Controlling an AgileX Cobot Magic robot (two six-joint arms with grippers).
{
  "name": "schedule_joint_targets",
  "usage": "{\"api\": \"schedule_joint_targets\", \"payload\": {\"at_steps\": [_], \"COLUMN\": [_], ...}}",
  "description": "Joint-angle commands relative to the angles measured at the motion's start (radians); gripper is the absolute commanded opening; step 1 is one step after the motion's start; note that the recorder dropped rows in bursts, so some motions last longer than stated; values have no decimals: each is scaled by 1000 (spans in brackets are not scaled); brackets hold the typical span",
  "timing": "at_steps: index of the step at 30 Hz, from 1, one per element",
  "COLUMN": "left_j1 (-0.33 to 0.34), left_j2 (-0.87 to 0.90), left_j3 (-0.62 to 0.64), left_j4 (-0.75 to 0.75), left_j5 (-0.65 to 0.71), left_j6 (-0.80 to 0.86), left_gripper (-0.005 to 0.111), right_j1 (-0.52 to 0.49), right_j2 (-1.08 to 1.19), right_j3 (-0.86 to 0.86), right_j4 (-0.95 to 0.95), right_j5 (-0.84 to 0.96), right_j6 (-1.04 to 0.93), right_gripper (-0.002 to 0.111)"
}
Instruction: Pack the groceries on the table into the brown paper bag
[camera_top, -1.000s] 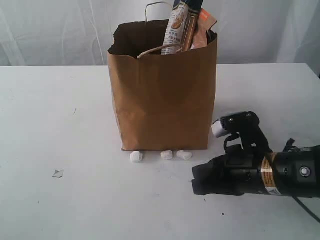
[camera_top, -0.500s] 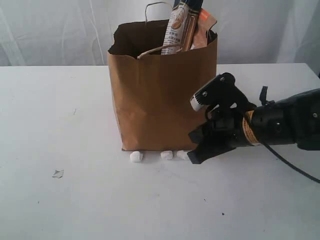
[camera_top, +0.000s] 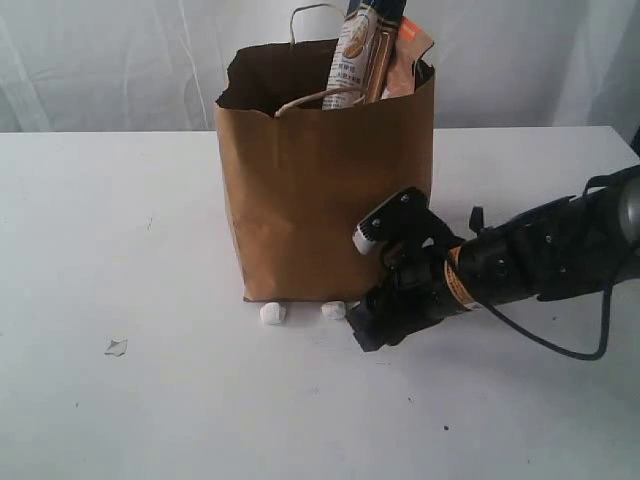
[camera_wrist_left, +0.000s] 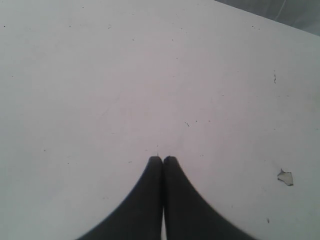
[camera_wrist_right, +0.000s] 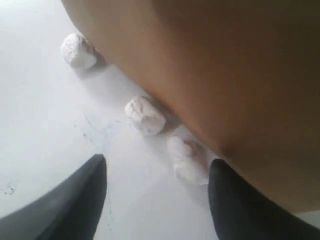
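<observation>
Right gripper (camera_top: 366, 326) at brown paper bag (camera_top: 325, 190) base, jaws parted, white lump (camera_wrist_right: 187, 160) near. Left gripper (camera_wrist_left: 163, 159) jaws closed, empty. Pasta packet (camera_top: 358, 55) print in bag illegible.

— What sort of place is this?
— A robotics test set-up, a lab by the look: draped white sheeting (camera_top: 100, 60) closes off the back, the white tabletop (camera_top: 120, 250) is plain, and a black robot arm (camera_top: 540, 262) trails a cable (camera_top: 572, 356) over it.
</observation>
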Motion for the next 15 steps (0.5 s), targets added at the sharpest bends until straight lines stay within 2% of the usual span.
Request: {"api": "schedule_joint_targets", "payload": {"at_steps": [1,12,15], "left_j1": [-2,-2,-2], "left_j2": [-6,-6,-6], "left_j3": [5,5,5], "left_j4": [2,2,2], "left_j5": [1,1,1], "left_j6": [-5,-5,-5], "left_gripper": [0,0,0], "right_j1": [-1,-1,-1], "right_j2": [48,94,81], "right_j3": [-32,-60,-60], "right_j4": [7,14,11], "right_j5": [-13,-22,-34], "right_j6": [5,20,52], "right_gripper": [51,27,16]}}
